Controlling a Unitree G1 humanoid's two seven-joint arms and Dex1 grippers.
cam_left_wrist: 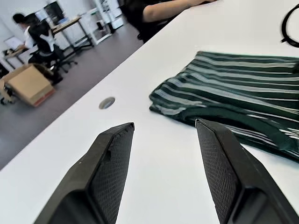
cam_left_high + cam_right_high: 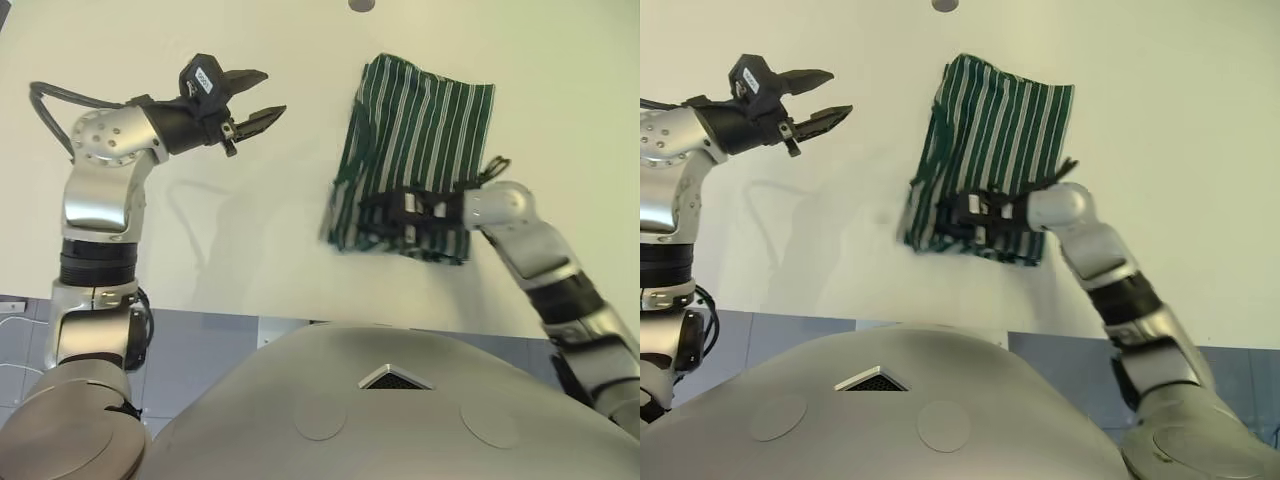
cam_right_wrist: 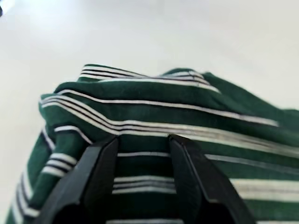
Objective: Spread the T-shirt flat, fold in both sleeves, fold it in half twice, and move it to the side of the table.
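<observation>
head stereo pair looks down over the table (image 2: 250,230); the right wrist camera faces the t-shirt (image 1: 233,98) closely, the left from farther off.

T-shirt (image 2: 425,130): near hem partly hidden under the right gripper (image 3: 142,139), number of folded layers not discernible, cloth cut off at the right wrist view's edges; round fitting (image 2: 361,4) clipped by the head view's top edge; thin black loop (image 1: 284,28) clipped at the left wrist view's edge.

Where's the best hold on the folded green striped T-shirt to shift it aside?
Probably its near edge, from the robot's right: the folded green striped T-shirt lies flat with its layers stacked there, and the right gripper sits over that edge, fingers apart.
</observation>
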